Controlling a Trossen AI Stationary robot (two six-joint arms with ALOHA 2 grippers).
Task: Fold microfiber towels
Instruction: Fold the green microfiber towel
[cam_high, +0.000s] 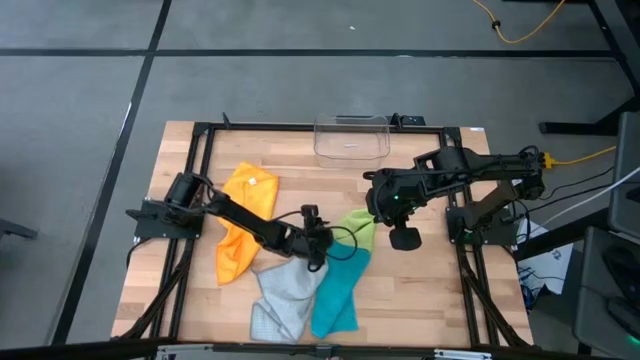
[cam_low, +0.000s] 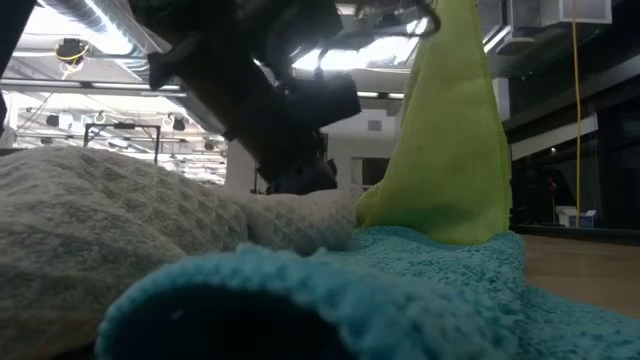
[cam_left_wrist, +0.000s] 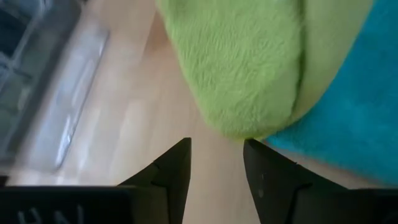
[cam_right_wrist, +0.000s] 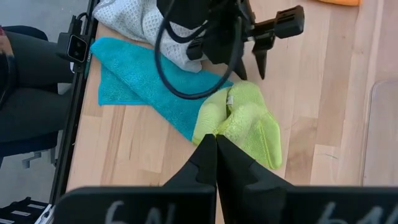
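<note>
No legible text for you here. Pale marks on the dark wrist housings in both wrist views are cut off, can't be read. No readable labels or brands elsewhere.

left gripper mid-table, lime green towel just right of it | grey towel and teal towel below | orange towel left | right gripper seemingly pinching lime towel | clear bin beyond
</note>
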